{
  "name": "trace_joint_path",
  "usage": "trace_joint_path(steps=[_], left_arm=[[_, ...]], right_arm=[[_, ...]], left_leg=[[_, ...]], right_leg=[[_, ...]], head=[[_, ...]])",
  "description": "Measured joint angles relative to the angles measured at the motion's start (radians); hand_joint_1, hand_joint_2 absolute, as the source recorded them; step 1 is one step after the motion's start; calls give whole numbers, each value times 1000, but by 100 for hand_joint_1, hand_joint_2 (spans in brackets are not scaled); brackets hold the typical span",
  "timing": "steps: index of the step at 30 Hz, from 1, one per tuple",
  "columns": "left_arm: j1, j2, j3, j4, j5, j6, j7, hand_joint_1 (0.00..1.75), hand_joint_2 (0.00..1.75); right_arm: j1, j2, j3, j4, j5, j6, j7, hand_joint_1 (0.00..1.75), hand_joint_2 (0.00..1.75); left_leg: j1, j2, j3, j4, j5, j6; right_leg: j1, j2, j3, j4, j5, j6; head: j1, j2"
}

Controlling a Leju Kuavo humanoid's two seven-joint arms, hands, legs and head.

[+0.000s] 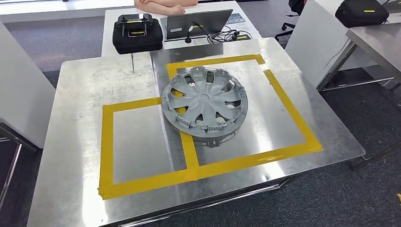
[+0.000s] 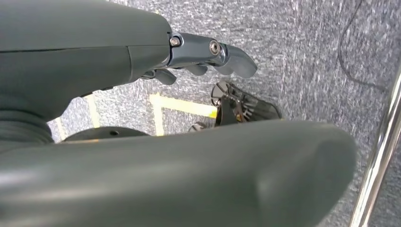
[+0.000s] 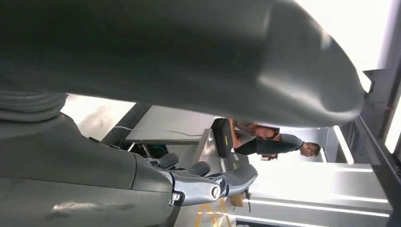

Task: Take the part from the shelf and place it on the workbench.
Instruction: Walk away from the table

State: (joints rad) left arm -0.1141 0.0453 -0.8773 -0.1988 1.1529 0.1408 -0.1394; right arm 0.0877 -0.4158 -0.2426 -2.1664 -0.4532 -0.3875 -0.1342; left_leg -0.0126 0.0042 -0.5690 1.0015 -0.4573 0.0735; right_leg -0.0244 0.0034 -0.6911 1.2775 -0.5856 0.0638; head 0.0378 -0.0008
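Note:
A silver-grey wheel cover [image 1: 205, 102] lies flat on the steel workbench [image 1: 80, 142], straddling the yellow tape line between two taped rectangles, mostly in the right one. My left hand [image 2: 208, 59] hangs over grey carpet with its fingers apart and nothing in it. My right hand [image 3: 208, 182] is also empty, fingers loosely extended, with a person and tables in its background.
Behind the workbench stands a white desk with a black case [image 1: 137, 32] and a laptop [image 1: 196, 23] with cables; a person's arm [image 1: 161, 5] rests there. Another steel table [image 1: 378, 42] and a black bag [image 1: 361, 12] are at the right. A white panel [image 1: 19, 94] flanks the left.

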Motion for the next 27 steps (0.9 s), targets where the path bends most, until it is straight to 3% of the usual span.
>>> trace_joint_path(steps=[1, 3, 5, 7, 9, 11, 13, 15, 16, 19, 21, 24, 25, 27], left_arm=[[1, 0, 0, 0, 0, 0, 0, 0, 0], [0, 0, 0, 0, 2, 0, 0, 0, 0], [-1, 0, 0, 0, 2, 0, 0, 0, 0], [-2, 0, 0, 0, 2, 0, 0, 0, 0], [-2, 2, 0, 1, 3, 0, 0, 0, 0], [-2, 3, 0, 1, 3, 0, 0, 0, 0], [-2, 3, -1, 1, 3, 0, 0, 0, 0], [-1, 4, -1, 1, 3, 0, 0, 0, 0], [0, 4, -2, 1, 3, 0, 0, 0, 0], [-1, 5, -2, 2, 3, 0, 0, 0, 0], [-3, 5, -2, 2, 3, 0, 0, 0, 0], [-2, 5, -2, 2, 3, 0, 0, 0, 0], [-2, 5, -2, 2, 3, 0, 0, 0, 0], [-3, 6, -2, 2, 3, 0, 0, 0, 0]], right_arm=[[0, 0, 0, 2, 0, 0, -1, 0, 0], [-2, 0, 0, 5, 0, 1, -4, 0, 0], [-4, -1, 0, 6, 0, 1, -6, 0, 0], [-6, -1, 1, 7, 0, 1, -7, 0, 0], [-6, -2, 1, 7, 0, 1, -8, 0, 0], [-7, -2, 2, 8, 0, 1, -8, 0, 0], [-7, -1, 5, 9, 0, 1, -8, 0, 0], [-6, 0, 8, 11, 0, 1, -8, 0, 0], [-6, 1, 10, 13, 0, 1, -8, 0, 0], [-6, 3, 14, 14, 0, 1, -8, 0, 0], [-7, 3, 14, 14, 0, 1, -8, 0, 0], [-8, 3, 14, 14, 0, 1, -8, 0, 0], [-8, 3, 14, 14, 0, 1, -8, 0, 0], [-8, 2, 14, 15, 0, 1, -8, 0, 0]], left_leg=[[-2, 0, 0, 1, 0, 0], [-5, 0, 1, 2, 1, -2], [-7, 0, -1, 4, 3, -10], [-6, 2, -6, 4, 8, -22], [-4, 1, -14, 13, 2, -35], [0, -2, -44, 73, -42, -47], [8, -3, -97, 199, -110, -58], [16, -3, -131, 287, -140, -66], [19, -3, -120, 276, -127, -69], [24, -5, -6, 82, -54, -72], [22, -9, 32, 11, -44, -63], [20, -8, 30, 8, -36, -41], [22, -7, 29, 7, -31, -34], [22, -5, 23, 6, -20, -22]], right_leg=[[1, 0, 16, -25, 20, -5], [7, -2, 88, -159, 77, -20], [15, -6, 140, -261, 104, -33], [21, -8, 149, -281, 109, -40], [17, -8, 152, -290, 120, -49], [11, -9, 152, -299, 131, -57], [11, -9, 143, -299, 136, -61], [9, -8, 133, -297, 142, -59], [7, -7, 129, -296, 144, -57], [3, -5, 120, -285, 147, -44], [4, -2, 115, -279, 149, -31], [0, -1, 107, -275, 152, -12], [-1, -2, 97, -261, 139, -7], [-1, -2, 58, -173, 77, -2]], head=[[1, 0], [4, 0], [4, 0], [3, 0], [2, 0], [-6, 0], [-18, 0], [-26, 0], [-30, 0], [-41, 0], [-45, 0], [-40, 0], [-37, 0], [-24, 0]])
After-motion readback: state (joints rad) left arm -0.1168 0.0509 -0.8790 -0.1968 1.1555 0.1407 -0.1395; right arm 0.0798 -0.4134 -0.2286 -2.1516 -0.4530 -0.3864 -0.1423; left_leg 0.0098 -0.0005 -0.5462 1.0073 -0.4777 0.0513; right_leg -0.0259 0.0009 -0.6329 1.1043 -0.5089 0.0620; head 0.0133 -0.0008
